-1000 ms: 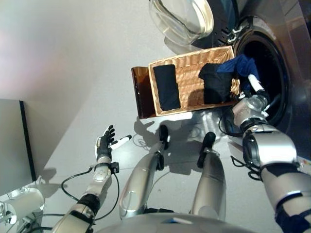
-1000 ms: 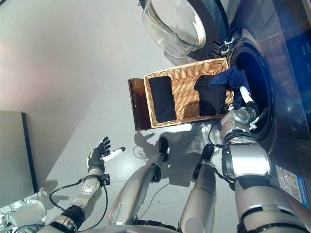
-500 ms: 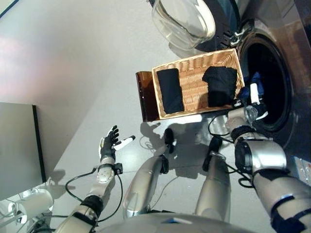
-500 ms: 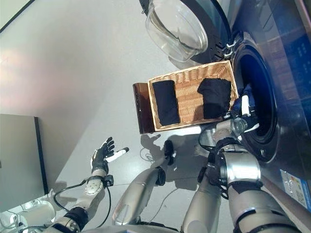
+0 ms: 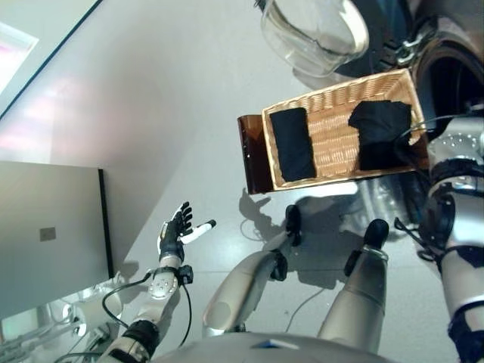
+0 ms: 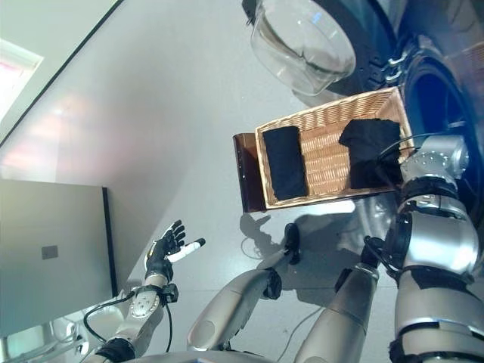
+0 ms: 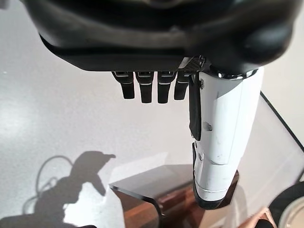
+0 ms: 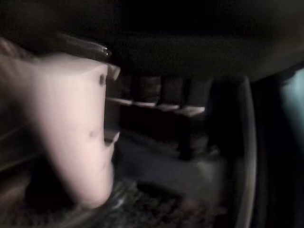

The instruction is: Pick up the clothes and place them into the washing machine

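A wicker basket (image 5: pixel 333 89) rests on a dark brown box (image 5: pixel 251 155) beside the washing machine's open drum (image 6: pixel 446 91). Two dark garments lie in the basket, one at its left end (image 5: pixel 293 142) and one at its right end (image 5: pixel 380 132). My right arm reaches past the basket's right end into the drum. The right wrist view shows my right hand (image 8: pixel 76 142) inside the dark drum, blurred. My left hand (image 5: pixel 175 231) is open and empty, held low at the far left over the floor, and its straight fingers (image 7: pixel 152 88) show in the left wrist view.
The machine's round glass door (image 5: pixel 314 34) stands open above the basket. A grey cabinet (image 5: pixel 45 234) stands at the left. Bare grey floor lies between the cabinet and the basket.
The camera has shifted. My right hand has carried the blue garment from the basket's right end into the drum, where the garment is out of sight. The left hand stays as it was.
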Tool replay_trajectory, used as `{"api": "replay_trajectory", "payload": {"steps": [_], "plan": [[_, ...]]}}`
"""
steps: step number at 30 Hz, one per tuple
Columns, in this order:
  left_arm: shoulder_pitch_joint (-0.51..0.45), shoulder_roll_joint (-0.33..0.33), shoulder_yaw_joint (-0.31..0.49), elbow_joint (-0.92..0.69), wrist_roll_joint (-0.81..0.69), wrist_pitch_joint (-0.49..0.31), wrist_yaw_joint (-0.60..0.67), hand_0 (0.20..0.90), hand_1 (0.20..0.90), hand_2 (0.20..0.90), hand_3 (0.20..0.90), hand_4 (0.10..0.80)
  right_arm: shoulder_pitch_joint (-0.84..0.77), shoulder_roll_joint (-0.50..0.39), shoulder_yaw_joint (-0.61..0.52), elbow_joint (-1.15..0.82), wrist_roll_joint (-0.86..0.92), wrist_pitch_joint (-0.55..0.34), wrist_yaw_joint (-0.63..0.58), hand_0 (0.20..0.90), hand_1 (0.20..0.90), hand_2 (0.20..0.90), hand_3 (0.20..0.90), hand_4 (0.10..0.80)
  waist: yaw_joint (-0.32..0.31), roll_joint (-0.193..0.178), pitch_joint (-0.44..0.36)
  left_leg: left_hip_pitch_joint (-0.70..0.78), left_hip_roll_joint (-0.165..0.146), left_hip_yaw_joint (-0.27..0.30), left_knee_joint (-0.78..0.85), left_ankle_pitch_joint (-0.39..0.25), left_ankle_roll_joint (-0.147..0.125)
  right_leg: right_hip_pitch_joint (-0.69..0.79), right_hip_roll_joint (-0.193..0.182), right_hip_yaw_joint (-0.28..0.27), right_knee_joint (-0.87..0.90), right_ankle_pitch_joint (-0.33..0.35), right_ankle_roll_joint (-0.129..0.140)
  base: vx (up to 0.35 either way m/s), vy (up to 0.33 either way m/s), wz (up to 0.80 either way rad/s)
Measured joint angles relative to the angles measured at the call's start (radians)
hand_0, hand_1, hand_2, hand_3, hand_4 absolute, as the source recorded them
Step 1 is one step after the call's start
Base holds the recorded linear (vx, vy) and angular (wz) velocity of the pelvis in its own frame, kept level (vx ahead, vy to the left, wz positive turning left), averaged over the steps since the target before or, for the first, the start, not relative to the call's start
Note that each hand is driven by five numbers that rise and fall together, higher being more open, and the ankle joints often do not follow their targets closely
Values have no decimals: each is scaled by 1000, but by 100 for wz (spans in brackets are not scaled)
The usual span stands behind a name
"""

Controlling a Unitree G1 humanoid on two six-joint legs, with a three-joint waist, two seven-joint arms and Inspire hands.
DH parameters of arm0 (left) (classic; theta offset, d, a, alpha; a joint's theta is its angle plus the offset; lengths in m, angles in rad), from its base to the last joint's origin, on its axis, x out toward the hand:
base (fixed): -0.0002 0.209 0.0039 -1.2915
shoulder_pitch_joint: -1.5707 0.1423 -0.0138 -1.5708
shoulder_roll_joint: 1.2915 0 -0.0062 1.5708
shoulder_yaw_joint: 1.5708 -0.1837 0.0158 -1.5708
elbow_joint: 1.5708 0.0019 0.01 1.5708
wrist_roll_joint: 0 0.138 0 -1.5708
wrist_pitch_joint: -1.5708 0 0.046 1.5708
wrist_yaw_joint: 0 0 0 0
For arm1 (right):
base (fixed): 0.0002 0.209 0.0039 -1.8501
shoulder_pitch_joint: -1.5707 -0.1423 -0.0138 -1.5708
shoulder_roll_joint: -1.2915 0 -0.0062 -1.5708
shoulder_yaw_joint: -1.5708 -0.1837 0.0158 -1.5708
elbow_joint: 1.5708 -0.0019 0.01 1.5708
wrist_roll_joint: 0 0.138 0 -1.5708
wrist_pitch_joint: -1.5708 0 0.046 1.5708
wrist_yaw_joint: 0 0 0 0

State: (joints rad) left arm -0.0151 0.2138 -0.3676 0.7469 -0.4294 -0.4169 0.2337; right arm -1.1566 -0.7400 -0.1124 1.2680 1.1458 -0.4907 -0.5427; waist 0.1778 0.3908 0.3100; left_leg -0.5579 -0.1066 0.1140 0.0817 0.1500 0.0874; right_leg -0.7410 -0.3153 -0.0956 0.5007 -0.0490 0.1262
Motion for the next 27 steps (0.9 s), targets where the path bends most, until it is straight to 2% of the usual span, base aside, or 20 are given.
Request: {"api": "replay_trajectory", "payload": {"steps": [5, 9, 10, 11, 12, 17, 18, 19, 20, 21, 22, 24, 27], "plan": [[-3, 0, -2, -11, -2, -4, -18, 900, 900, 900, 900, 800, -3, -26, 75, 0, -36, 17, -11, 200, 200, 200, 200, 300, -9, -7, 8, -13, -2, 0, -1, 0, 1, -5, -1, 0, -15, 5, 6, 4, -19, 0], [-4, 0, -3, -11, -17, -5, -19, 900, 900, 900, 900, 800, -4, -27, 86, 1, -79, 35, -50, 200, 200, 200, 200, 300, -23, -17, 18, -19, -5, 0, 2, -5, 5, -9, -2, -1, -17, 7, 10, -55, -3, 0], [-5, 0, -3, -10, -21, -6, -19, 900, 900, 900, 900, 800, -6, -27, 99, 1, -80, 35, -52, 491, 491, 491, 491, 508, -26, -22, 21, -25, -6, 1, 4, -3, 12, -16, -1, 2, -16, 11, 11, -15, -22, -3], [-7, 0, -3, -12, -22, -6, -19, 900, 900, 900, 900, 800, -13, -27, 107, 1, -90, 35, -52, 538, 538, 538, 538, 541, -30, -28, 27, -27, -5, 2, 5, -9, 10, -19, -1, 2, -16, 8, 8, -22, -25, -9], [-10, 0, -3, -11, -23, -7, -18, 900, 900, 900, 900, 800, -15, -27, 116, 2, -110, 37, -52, 900, 900, 900, 900, 800, -31, -41, 39, -29, -6, 5, 5, -6, 12, -24, 1, 10, -18, 11, 9, 83, -22, -10], [-10, 2, 1, -9, -35, -7, -24, 900, 900, 900, 900, 800, -27, -28, 131, 28, -186, 97, -50, 900, 900, 900, 900, 800, -48, -83, 73, -30, -9, 20, 4, -4, 21, -29, 2, 28, -30, 27, 17, 4, -11, -9], [-10, 3, 2, -7, -35, -6, -26, 900, 900, 900, 900, 800, -95, -45, 254, 165, -271, 163, -48, 900, 900, 900, 900, 800, -54, -88, 77, -28, -9, 21, 5, -4, 21, -23, 1, 27, -35, 33, 19, -48, -7, 1], [-10, 1, 3, -5, -35, -5, -27, 900, 900, 900, 900, 800, -117, -52, 301, 222, -336, 216, -45, 900, 900, 900, 900, 800, -55, -89, 78, -26, -11, 19, 5, -3, 22, -17, 1, 28, -44, 37, 21, -64, -14, -1], [-10, 2, 4, -5, -35, -5, -29, 900, 900, 900, 900, 800, -139, -52, 401, 274, -425, 276, -46, 900, 900, 900, 900, 800, -53, -90, 79, -26, -11, 21, 6, -3, 23, -16, 1, 27, -45, 41, 22, -55, -10, -5], [-9, 2, 23, -12, -35, 5, -35, 900, 900, 900, 900, 800, -211, -53, 754, 347, -717, 456, -20, 900, 900, 900, 900, 800, -60, -91, 80, -27, -12, 28, 8, -2, 24, -16, 1, 31, -50, 48, 23, -22, -8, -10], [-10, 2, 40, -14, -35, 3, -37, 900, 900, 900, 900, 800, -215, -65, 801, 320, -858, 461, -39, 900, 900, 900, 900, 800, -60, -91, 81, -27, -11, 31, 11, -2, 24, -17, 1, 36, -51, 50, 23, -11, -7, -11], [-8, 4, 68, -17, -34, 2, -35, 900, 900, 900, 900, 800, -214, -57, 667, 271, -949, 492, -17, 900, 900, 900, 900, 800, -62, -91, 81, -26, -11, 35, 14, -1, 26, -18, 5, 43, -53, 54, 23, -13, -9, -8], [-7, 8, 77, -14, -35, 1, -35, 900, 900, 900, 900, 800, -214, -57, 652, 274, -983, 512, -3, 900, 900, 900, 900, 800, -57, -92, 81, -27, -9, 34, 15, -3, 23, -17, 9, 44, -52, 54, 21, -4, -3, -2]]}}
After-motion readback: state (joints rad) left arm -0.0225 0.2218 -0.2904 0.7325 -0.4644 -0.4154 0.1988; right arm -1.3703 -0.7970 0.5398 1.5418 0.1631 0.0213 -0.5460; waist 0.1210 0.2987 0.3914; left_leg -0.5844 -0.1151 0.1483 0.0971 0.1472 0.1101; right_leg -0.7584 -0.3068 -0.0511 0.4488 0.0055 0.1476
